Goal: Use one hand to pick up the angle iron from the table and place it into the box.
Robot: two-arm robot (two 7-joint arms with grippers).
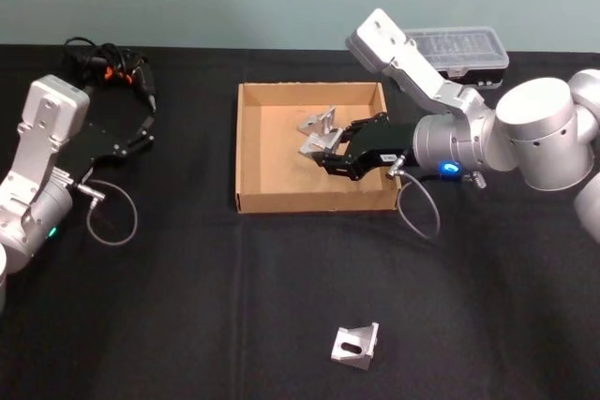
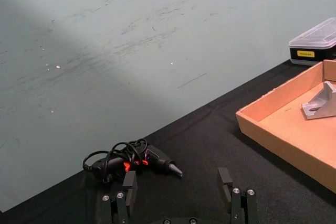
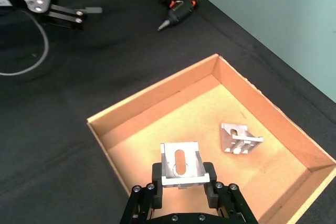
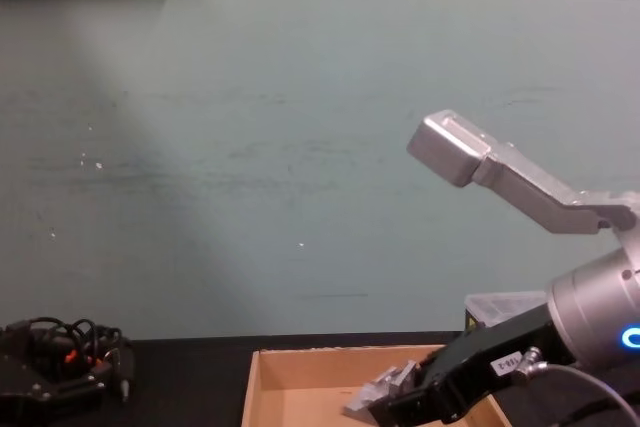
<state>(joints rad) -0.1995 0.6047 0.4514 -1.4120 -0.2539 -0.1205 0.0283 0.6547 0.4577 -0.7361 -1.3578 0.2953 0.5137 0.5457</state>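
Metal is what you have here: the angle iron looks stiff, small and fairly light, with smooth faces that may slip and hard corners that should survive a short drop. Your right gripper is clenched on it across its two side edges, slotted face up, at the lower middle of the right wrist frame, above the floor of the box. That hold looks sound to me.

A second angle iron lies in the box right of centre, apart from yours, so set down clear of it. A third angle iron sits on the matte black desk at the bottom centre of the head frame.

Your left gripper rests released at the left side, below a corded hot glue gun in the upper left. A clear-lidded case stands behind the box, before a plain teal wall.
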